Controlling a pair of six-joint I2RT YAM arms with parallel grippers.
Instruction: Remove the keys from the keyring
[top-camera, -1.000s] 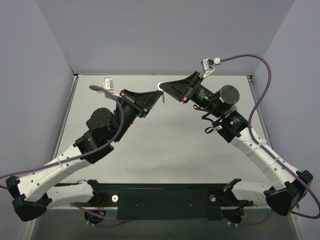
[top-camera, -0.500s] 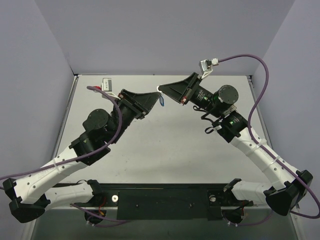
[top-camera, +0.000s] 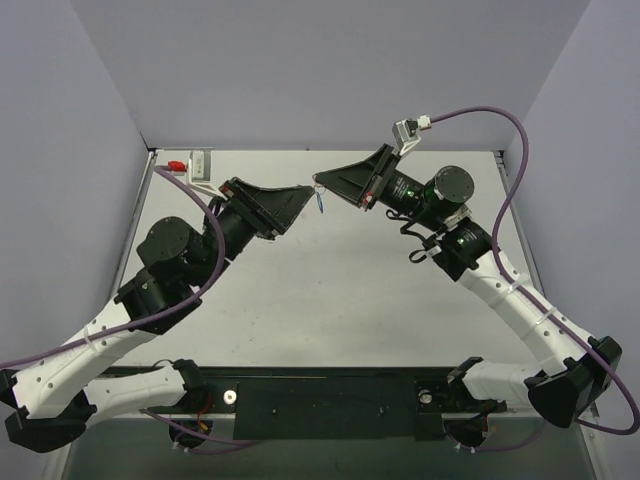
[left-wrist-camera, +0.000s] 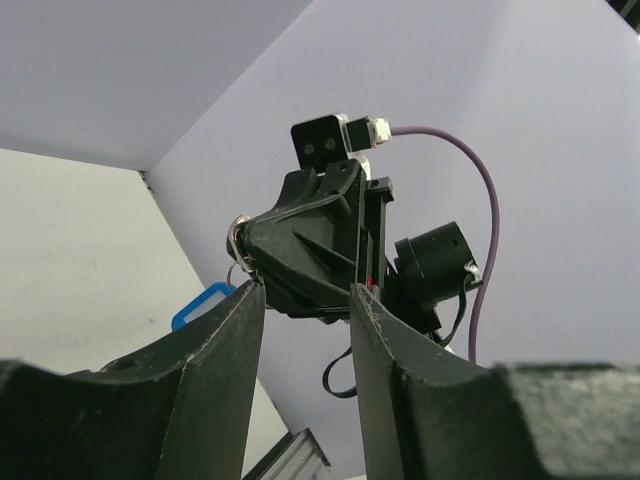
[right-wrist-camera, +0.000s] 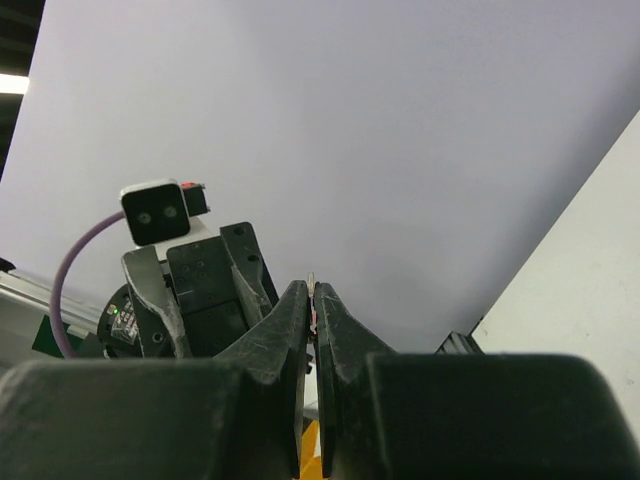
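Note:
Both arms are raised above the table, tips facing each other. My right gripper (top-camera: 318, 183) (right-wrist-camera: 313, 292) is shut on the keyring (left-wrist-camera: 238, 240), a small silver metal piece pinched at its tips. A thin silver edge (right-wrist-camera: 313, 280) pokes out between the fingers. A blue tag (top-camera: 320, 200) (left-wrist-camera: 203, 303) hangs below on a wire loop. I cannot tell the keys apart from the ring. My left gripper (top-camera: 303, 190) (left-wrist-camera: 305, 292) is open and holds nothing. It stands just left of the right one's tips, and its left fingertip (left-wrist-camera: 250, 295) is close under the ring.
The grey table (top-camera: 330, 290) is walled by lilac panels at the back and both sides. A black rail (top-camera: 320, 400) with the arm bases runs along the near edge. Purple cables (top-camera: 510, 190) loop off both wrists.
My left gripper has opened and its arm has drawn back to the left. The right gripper stays shut, shifted slightly, with the blue tag still hanging from it.

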